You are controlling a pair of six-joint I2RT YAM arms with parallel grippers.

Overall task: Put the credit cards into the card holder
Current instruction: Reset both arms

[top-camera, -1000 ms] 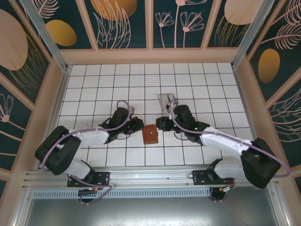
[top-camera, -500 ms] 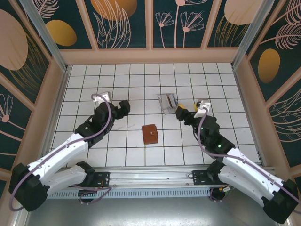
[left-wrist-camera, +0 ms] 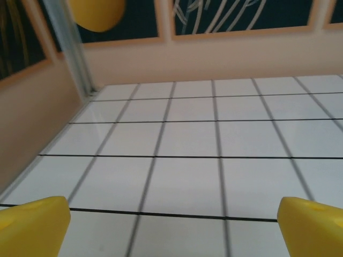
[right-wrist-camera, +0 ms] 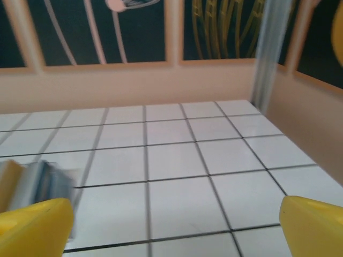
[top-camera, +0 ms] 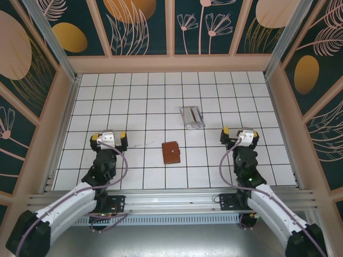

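A white tiled floor [top-camera: 134, 101] with dark grout lines is boxed in by pale peach walls [top-camera: 56, 115], above which run dark teal panels [top-camera: 136, 27] painted with leaves, flowers and gold ovals; aluminium posts [top-camera: 51, 37] stand in the far corners. Well to the left of the card holder [top-camera: 171, 152], the left gripper [top-camera: 109, 141] hangs above bare tiles with its yellow fingertips [left-wrist-camera: 32, 225] spread wide and nothing between them. The card holder, a reddish-brown wallet, lies closed and flat on the floor between the two arms, touched by neither. Just beyond it, slightly to its right, rests a clear plastic case [top-camera: 192, 116]. Well to the right of the card holder, the right gripper [top-camera: 240, 136] is likewise spread wide and empty, facing the far wall.
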